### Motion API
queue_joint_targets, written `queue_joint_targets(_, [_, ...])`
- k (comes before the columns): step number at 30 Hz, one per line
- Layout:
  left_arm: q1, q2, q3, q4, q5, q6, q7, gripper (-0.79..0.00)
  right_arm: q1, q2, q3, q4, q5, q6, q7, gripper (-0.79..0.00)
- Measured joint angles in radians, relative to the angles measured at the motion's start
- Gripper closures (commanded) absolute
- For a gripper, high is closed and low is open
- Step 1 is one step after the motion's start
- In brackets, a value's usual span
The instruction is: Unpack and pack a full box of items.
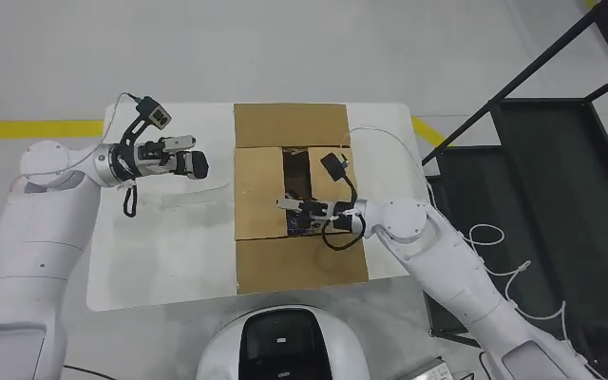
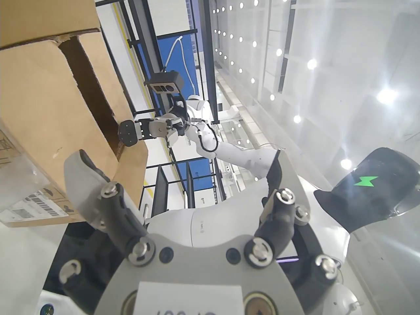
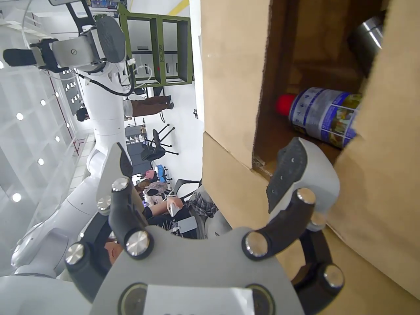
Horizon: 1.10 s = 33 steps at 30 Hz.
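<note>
Cardboard box (image 1: 256,204), one, flaps parted; one red-capped can (image 3: 323,116) lies inside, just beyond the spread right pincer (image 3: 205,155). Left pincer (image 2: 177,162), also spread, hangs empty beside the box.

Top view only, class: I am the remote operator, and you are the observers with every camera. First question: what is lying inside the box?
Observer: A can with a red cap and a blue label lies on its side on the floor of the box.
Operator: Is anything else in there?
Observer: A shiny metal cylinder sits farther in, partly hidden behind a flap.
Operator: Is the left claw carrying anything?
Observer: No. The left claw is open, with nothing between its fingers.
</note>
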Motion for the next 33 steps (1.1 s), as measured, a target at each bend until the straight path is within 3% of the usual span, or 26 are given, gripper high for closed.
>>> queue_joint_targets(8, [0.013,0.018,-0.046,-0.024,0.034,0.009,0.024,-0.785,0.129,-0.057,-0.151,0.143,0.031,-0.022,0.006,-0.785])
queue_joint_targets(13, [0.028,0.026,-0.081,-0.024,0.017,0.005,0.086,-0.785,0.16,-0.077,-0.174,0.164,0.111,-0.105,0.052,-0.785])
queue_joint_targets(19, [0.043,0.026,-0.118,-0.056,-0.03,-0.024,0.185,-0.785,0.201,-0.104,-0.214,0.131,0.113,-0.153,0.02,-0.785])
queue_joint_targets(28, [0.069,0.032,-0.164,-0.124,-0.068,-0.034,0.258,-0.785,0.327,-0.202,-0.41,0.155,0.061,-0.157,-0.08,-0.785])
queue_joint_targets(33, [0.086,0.031,-0.149,-0.12,-0.05,-0.007,0.257,-0.785,0.388,-0.262,-0.507,0.222,0.015,-0.115,-0.109,-0.785])
